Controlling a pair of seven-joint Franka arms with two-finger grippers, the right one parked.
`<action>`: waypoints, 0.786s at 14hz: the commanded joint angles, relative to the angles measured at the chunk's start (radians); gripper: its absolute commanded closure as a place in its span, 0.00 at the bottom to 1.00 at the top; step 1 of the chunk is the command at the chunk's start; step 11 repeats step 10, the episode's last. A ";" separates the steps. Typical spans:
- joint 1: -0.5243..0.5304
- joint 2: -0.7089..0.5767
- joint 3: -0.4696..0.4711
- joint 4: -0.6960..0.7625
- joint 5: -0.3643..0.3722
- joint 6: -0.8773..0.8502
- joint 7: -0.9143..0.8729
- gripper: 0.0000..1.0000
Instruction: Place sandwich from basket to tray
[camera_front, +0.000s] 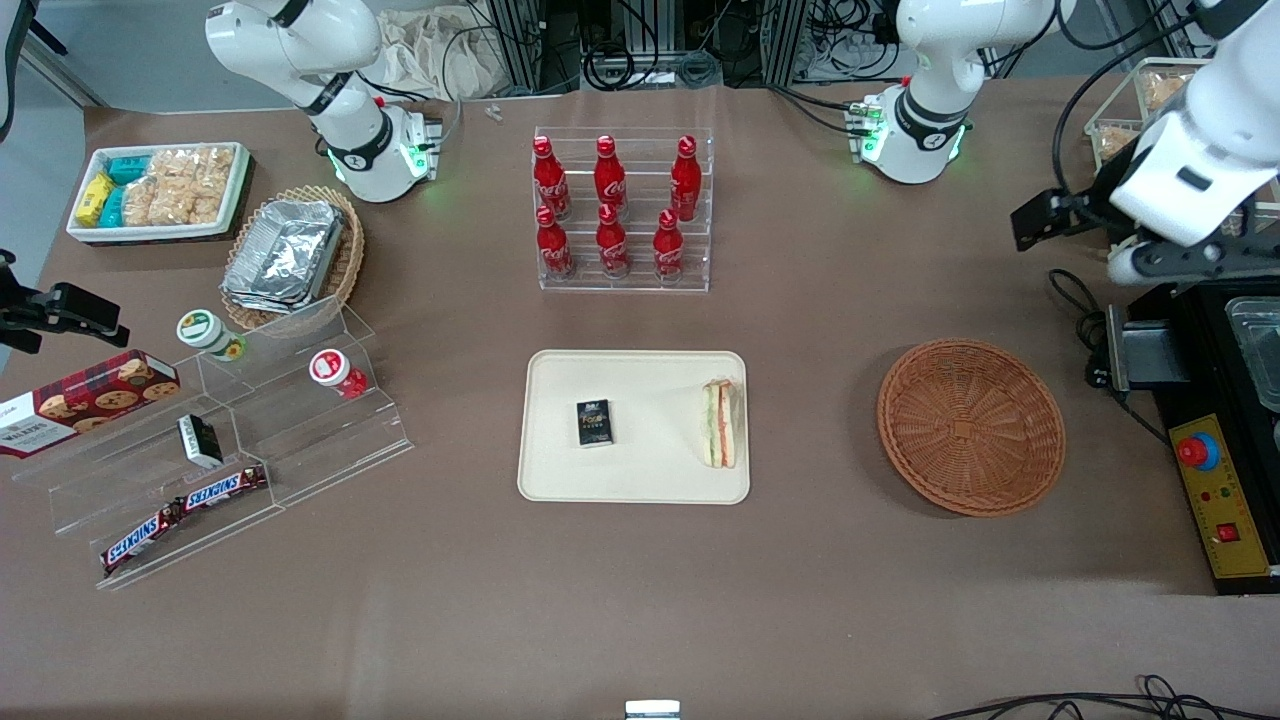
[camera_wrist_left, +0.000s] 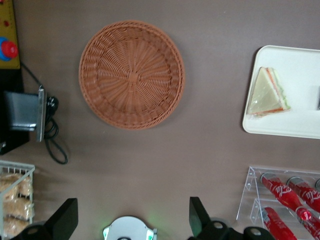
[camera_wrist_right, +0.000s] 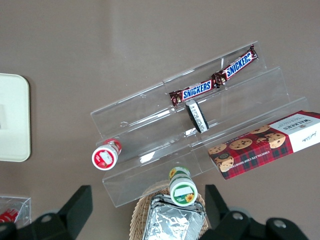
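- Sandwich (camera_front: 720, 423) lies flat on the tray (camera_front: 560, 480), at the tray's end nearest the basket (camera_front: 970, 427), close to the rim there.
- Its long cut edge, showing green, red and orange stripes, runs in the direction from the front camera toward the bottle rack; in the left wrist view the sandwich (camera_wrist_left: 268, 93) reads as a triangle whose narrow tip points away from the rack and whose pale bread face is turned up.
- Clear wrap covers it, slightly crinkled and glossy.
- Tray is cream-beige, smooth and matte, rectangular with rounded corners and a low rim; a small dark box (camera_front: 594, 422) rests near its middle, apart from the sandwich.
- Basket is round, shallow, reddish-brown wicker with a radial weave, sitting on the brown table (camera_front: 640, 600) toward the working arm's end, well apart from the tray.
- Gripper (camera_wrist_left: 130, 220) hangs high above the table, near the working arm's end; its two dark fingers (camera_wrist_left: 63, 220) are spread wide with nothing between them.
- Red bottles (camera_front: 606, 205) stand upright in a clear acrylic rack (camera_front: 624, 280), farther from the front camera than the tray.
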 joint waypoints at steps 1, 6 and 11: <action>-0.070 -0.048 0.070 -0.041 -0.014 -0.016 -0.003 0.00; -0.097 -0.034 0.075 -0.026 -0.008 -0.018 -0.030 0.00; -0.091 -0.027 0.073 -0.006 -0.006 -0.018 -0.019 0.00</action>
